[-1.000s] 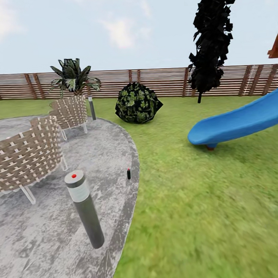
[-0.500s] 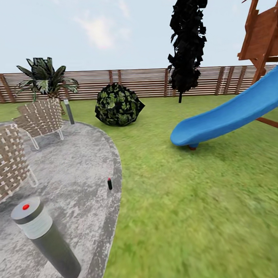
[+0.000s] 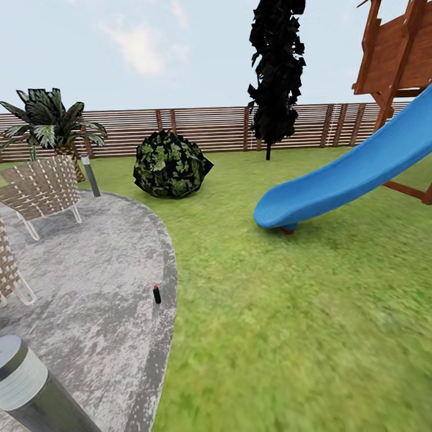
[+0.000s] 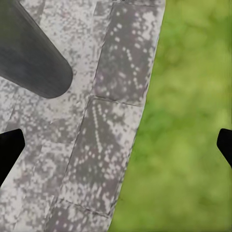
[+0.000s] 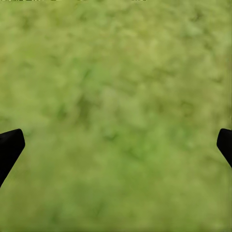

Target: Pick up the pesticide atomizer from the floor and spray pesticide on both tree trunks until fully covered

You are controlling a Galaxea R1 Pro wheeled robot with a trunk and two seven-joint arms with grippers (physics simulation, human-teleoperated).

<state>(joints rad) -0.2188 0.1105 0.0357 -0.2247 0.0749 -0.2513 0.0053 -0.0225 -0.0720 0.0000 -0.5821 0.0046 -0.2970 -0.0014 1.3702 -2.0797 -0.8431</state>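
Pesticide atomizer [image 3: 156,294] upright on the grey paving [image 3: 87,283], just beside the lawn [image 3: 294,313]. Left gripper [image 4: 116,145] and right gripper [image 5: 116,145] spread apart, empty. Risk — lamp post [image 3: 35,397] close by, liable to clip the base or left arm.

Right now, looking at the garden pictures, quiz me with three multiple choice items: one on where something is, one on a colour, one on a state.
1. Where does the small dark bottle with the red cap stand?
A. on the grass
B. on the grey paving near its edge
C. under the slide

2. What colour is the slide?
A. blue
B. red
C. yellow

3. How is the left end effector?
A. shut on the bottle
B. shut, empty
C. open, empty

Answers: 1 B, it stands on the grey paving beside the lawn. 2 A, the chute is plainly blue. 3 C, its fingertips sit wide apart over bare ground.
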